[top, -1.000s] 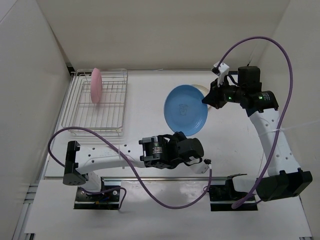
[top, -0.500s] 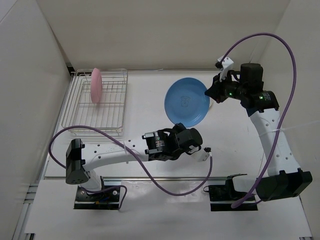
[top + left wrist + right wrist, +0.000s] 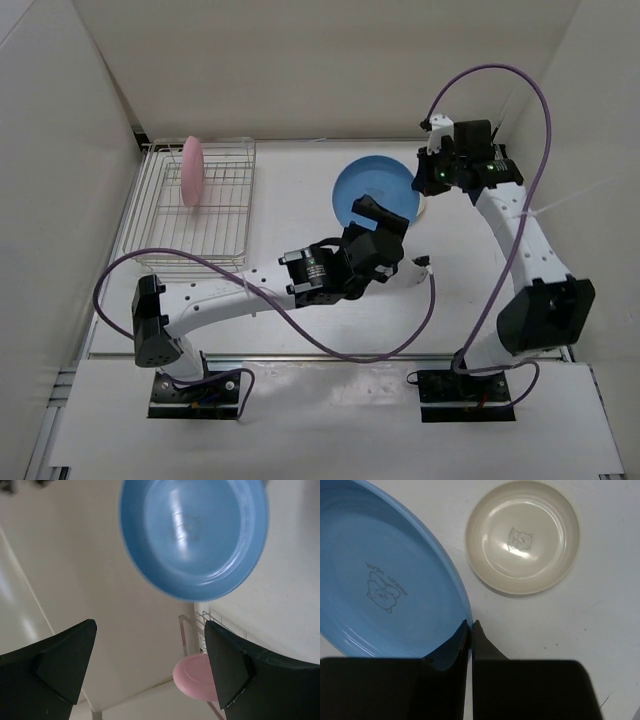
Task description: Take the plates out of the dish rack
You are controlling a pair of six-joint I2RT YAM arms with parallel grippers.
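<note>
The blue plate (image 3: 372,185) (image 3: 380,590) hangs tilted above the table, and my right gripper (image 3: 420,187) (image 3: 471,625) is shut on its rim. Below it the cream plate (image 3: 522,535) lies flat on the table, mostly hidden in the top view. My left gripper (image 3: 380,216) (image 3: 150,627) stands open and empty just near of the blue plate (image 3: 195,535), touching nothing. The pink plate (image 3: 191,170) (image 3: 192,676) stands on edge in the dish rack (image 3: 215,245) at the far left.
White walls (image 3: 60,180) close in the table on the left, back and right. Purple cables (image 3: 200,275) loop over the near table and above the right arm. The rack's wire side (image 3: 202,622) shows in the left wrist view.
My left gripper has opened and let go of the blue plate, and its arm has swung toward the far side. My right gripper has carried the plate down, back and slightly right.
</note>
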